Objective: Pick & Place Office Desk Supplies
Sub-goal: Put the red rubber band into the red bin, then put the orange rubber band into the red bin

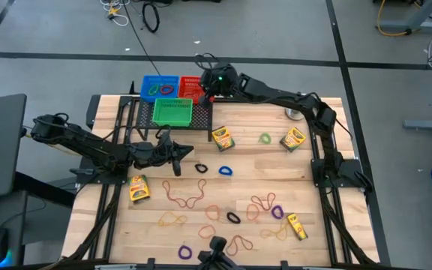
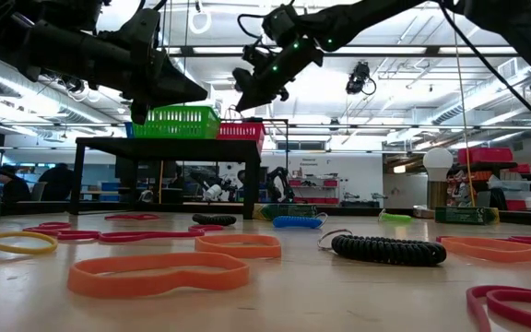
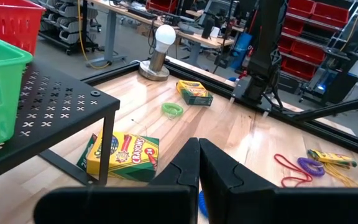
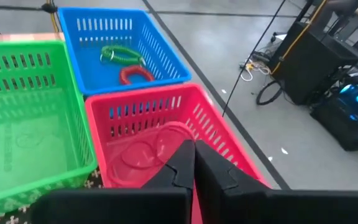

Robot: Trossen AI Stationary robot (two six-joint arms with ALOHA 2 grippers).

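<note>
Right wrist view: we find red bands (image 4: 151, 149) lying in the red basket (image 4: 210, 121), directly below the right gripper (image 4: 193, 163), whose fingers are clenched together and carry nothing we can see. We judge the drop finished; the arm should lift straight up, clear of the basket rim. Many rubber bands (image 1: 190, 196) and crayon boxes (image 1: 222, 139) remain on the table (image 1: 306, 176). The left gripper (image 1: 188, 154) hangs closed and empty beside the black rack (image 1: 137, 124).

Coloured rubber bands (image 1: 186, 196), 4 crayon boxes (image 1: 138, 189) scattered flat.
</note>
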